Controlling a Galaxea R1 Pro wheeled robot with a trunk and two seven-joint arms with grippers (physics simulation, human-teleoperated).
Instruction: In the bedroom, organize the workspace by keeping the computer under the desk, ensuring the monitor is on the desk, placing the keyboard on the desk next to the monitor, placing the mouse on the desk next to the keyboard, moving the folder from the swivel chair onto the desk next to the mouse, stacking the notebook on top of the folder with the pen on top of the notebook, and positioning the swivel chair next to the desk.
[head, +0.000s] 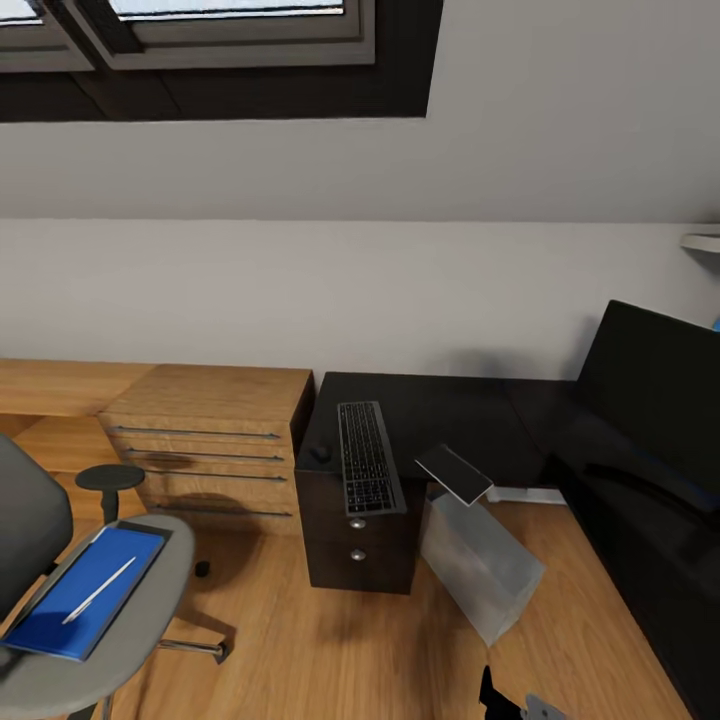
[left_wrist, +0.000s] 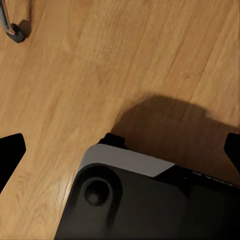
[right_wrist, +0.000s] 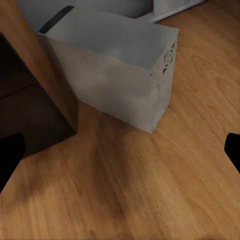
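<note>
- Keyboard (head: 368, 457) lies lengthwise on the black desk (head: 450, 405), over the drawer unit with its two round silver knobs; its near end juts out past the desk's front edge.
- Mouse (head: 321, 452), small and dark, rests on the desk just beside the keyboard, on the side toward the wooden chest (head: 215, 440).
- Notebook (head: 454, 474) — a thin dark rectangle with a pale rim — sits at the desk's front edge and juts out past it, above the computer (head: 478, 565).
- Computer, a light-grey tower, stands on the wooden floor (head: 330, 650) in the nook of the L-shaped desk, beside the drawer unit; the right wrist view shows it (right_wrist: 112, 75) upright next to the dark drawer side, its back panel facing the open floor.
- Monitor (head: 655, 395) stands on the right wing of the desk, a wide black screen cut off by the picture's edge.
- Swivel chair (head: 110, 600) stands well apart from the desk, out in front of the wooden chest; the blue folder (head: 88, 592) lies flat on its seat with the white pen (head: 98, 590) lying on the folder.
- Left gripper (left_wrist: 120, 152) points down at the floor above the robot's dark base (left_wrist: 145, 200), its fingertips wide apart — released, grasping nothing.
- Right gripper (right_wrist: 120, 150) likewise hangs spread over bare floor near the computer, with nothing between the tips.
</note>
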